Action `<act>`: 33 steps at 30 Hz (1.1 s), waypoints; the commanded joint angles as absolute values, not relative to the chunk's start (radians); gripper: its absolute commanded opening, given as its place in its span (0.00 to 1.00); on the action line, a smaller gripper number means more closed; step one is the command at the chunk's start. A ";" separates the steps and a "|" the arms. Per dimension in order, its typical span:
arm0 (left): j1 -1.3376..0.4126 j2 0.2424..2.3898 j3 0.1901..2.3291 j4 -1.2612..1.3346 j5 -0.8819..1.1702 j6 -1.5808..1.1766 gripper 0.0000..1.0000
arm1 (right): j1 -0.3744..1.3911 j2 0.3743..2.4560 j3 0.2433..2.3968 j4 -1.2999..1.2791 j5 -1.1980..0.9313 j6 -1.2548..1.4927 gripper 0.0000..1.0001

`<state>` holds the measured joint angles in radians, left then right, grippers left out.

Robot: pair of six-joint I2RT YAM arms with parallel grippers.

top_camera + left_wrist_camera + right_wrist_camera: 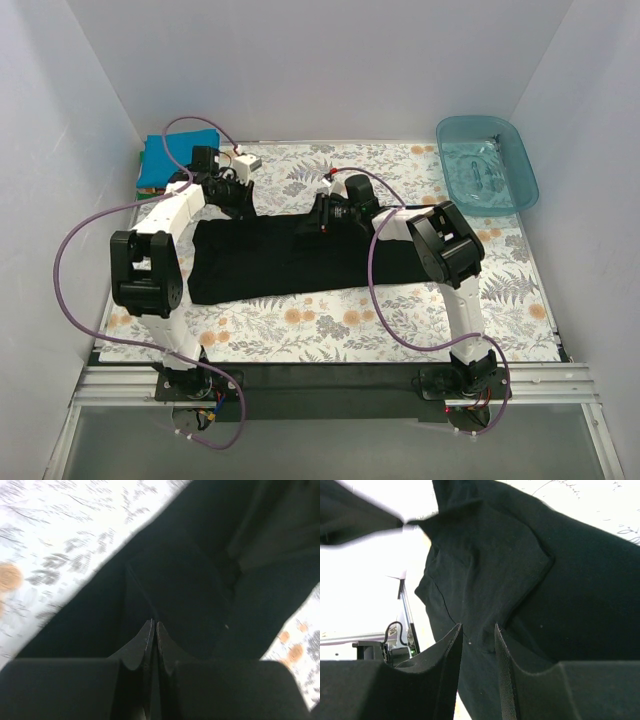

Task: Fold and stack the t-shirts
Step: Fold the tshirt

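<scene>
A large black t-shirt [300, 262] lies spread across the middle of the floral tablecloth [330, 325]. My left gripper [238, 203] is at its far edge, left of the middle. In the left wrist view its jaws [153, 622] are closed, with a ridge of black cloth [200, 580] running into the tips. My right gripper [322, 222] is at the shirt's far edge near the middle. In the right wrist view its jaws [477, 626] stand narrowly apart with raised black cloth [520, 565] bunched between them. A bright blue shirt [175, 155] lies folded at the back left, with a green sliver [140, 165] beside it.
A translucent teal tub [520, 190] stands at the back right corner. White walls close in the left, back and right sides. Purple cables loop over the left arm [150, 265] and beside the right arm [445, 250].
</scene>
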<state>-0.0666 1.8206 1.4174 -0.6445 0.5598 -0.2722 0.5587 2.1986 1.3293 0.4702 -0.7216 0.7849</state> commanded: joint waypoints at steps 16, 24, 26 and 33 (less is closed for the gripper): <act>-0.155 1.664 1.057 -0.696 0.568 -0.215 0.02 | 0.439 2.002 1.255 0.411 -0.784 0.638 0.39; -0.152 1.600 1.143 -0.778 0.638 -0.241 0.28 | 0.379 1.904 1.262 0.165 -0.811 0.442 0.39; -0.150 1.560 1.147 -0.729 0.632 -0.314 0.30 | 0.353 1.898 1.317 0.041 -0.805 0.282 0.39; -0.150 1.629 1.103 -0.584 0.525 -0.500 0.31 | 0.299 1.907 1.428 -0.449 -0.597 -0.130 0.36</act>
<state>-0.1528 1.5864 1.1065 -0.6479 0.5789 -0.3958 0.3153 1.9366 1.3758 -0.1864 -0.7116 0.1368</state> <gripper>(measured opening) 0.317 0.368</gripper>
